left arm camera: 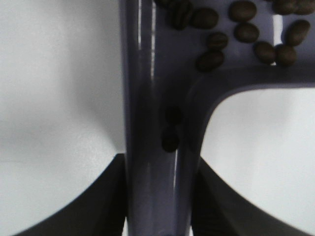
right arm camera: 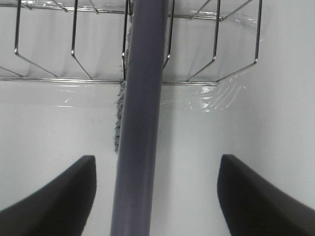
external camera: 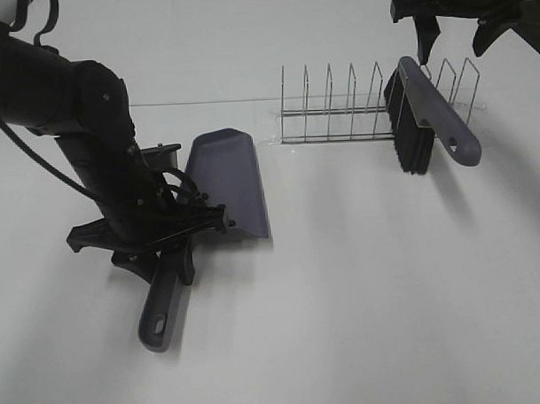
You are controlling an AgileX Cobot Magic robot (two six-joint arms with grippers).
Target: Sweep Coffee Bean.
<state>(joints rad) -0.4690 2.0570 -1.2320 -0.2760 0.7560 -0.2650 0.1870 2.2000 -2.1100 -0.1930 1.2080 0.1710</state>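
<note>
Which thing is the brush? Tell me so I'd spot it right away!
Look at the wire rack standing at the far side of the white table. The brush leans in its right end, grey-purple handle pointing toward you. Unlike the dustpan to the left, it has black bristles down one side.

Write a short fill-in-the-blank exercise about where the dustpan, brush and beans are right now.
1. The coffee beans lie inside the ____.
2. The brush leans in the wire ____.
3. The left gripper is shut on the dustpan's ____.
4. The right gripper, above the brush handle, has its jaws ____.

Missing words: dustpan; rack; handle; open
</note>
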